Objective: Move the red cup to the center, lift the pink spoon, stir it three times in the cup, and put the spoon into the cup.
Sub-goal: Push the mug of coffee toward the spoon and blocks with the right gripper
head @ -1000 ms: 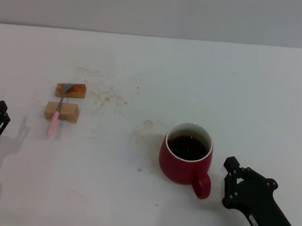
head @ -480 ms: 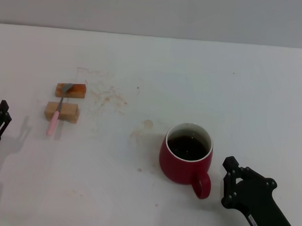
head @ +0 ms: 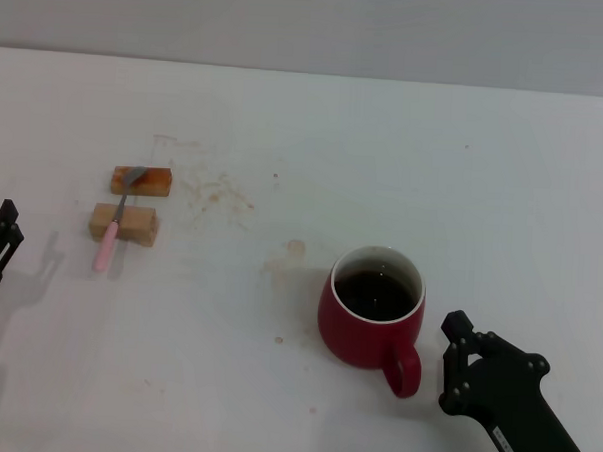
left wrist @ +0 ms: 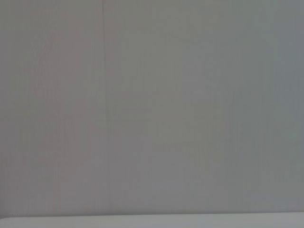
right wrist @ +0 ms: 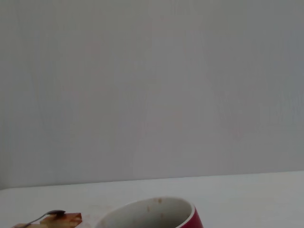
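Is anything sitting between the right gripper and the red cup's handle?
Nothing visible. The right gripper sits just beside the red cup, on its handle side, with only bare table between them. The pink spoon lies far off to the left.

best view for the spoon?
Head view: the whole spoon shows, lying across two wooden blocks. Right wrist view catches only its bowl at the picture's edge. Left wrist view shows none of it.
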Controlling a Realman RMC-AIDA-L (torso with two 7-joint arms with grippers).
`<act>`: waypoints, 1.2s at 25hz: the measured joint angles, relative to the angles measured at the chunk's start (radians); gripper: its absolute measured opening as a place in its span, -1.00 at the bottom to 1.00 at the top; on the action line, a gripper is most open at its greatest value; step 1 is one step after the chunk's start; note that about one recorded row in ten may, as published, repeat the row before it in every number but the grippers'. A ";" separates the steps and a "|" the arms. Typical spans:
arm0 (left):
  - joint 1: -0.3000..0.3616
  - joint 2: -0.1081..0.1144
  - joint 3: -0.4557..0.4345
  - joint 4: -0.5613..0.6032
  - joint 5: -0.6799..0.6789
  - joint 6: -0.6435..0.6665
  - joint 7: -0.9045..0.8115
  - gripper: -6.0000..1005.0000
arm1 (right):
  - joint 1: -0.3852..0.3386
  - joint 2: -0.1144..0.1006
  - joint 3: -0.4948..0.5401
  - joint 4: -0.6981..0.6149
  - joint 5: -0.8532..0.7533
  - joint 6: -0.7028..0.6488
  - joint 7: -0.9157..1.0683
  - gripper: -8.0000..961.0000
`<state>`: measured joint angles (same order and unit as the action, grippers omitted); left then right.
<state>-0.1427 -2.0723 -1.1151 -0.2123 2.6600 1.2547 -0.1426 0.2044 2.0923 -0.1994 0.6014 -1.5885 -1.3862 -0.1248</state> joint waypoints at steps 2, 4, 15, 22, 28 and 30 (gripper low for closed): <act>0.000 0.000 0.000 0.000 0.000 0.000 0.000 0.65 | 0.002 0.000 0.000 0.000 0.000 0.001 0.001 -0.98; 0.000 0.000 0.000 -0.001 0.000 0.000 0.000 0.65 | 0.003 0.000 0.000 0.000 -0.001 0.001 0.001 -0.98; -0.003 0.000 0.000 0.005 0.000 -0.001 0.000 0.65 | 0.005 0.000 -0.008 0.005 -0.001 0.006 0.002 -0.98; -0.005 0.000 0.000 0.006 -0.001 -0.003 0.000 0.65 | 0.027 0.000 -0.008 0.006 -0.001 0.017 0.003 -0.98; -0.004 0.000 0.000 0.007 -0.003 -0.003 0.000 0.65 | 0.072 0.000 -0.003 0.005 -0.001 0.050 0.004 -0.98; -0.003 0.000 0.000 0.007 -0.003 -0.003 0.000 0.65 | 0.086 0.000 -0.003 0.004 -0.001 0.057 0.004 -0.98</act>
<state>-0.1454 -2.0723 -1.1152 -0.2054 2.6566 1.2516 -0.1426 0.2906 2.0923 -0.2021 0.6052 -1.5894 -1.3295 -0.1212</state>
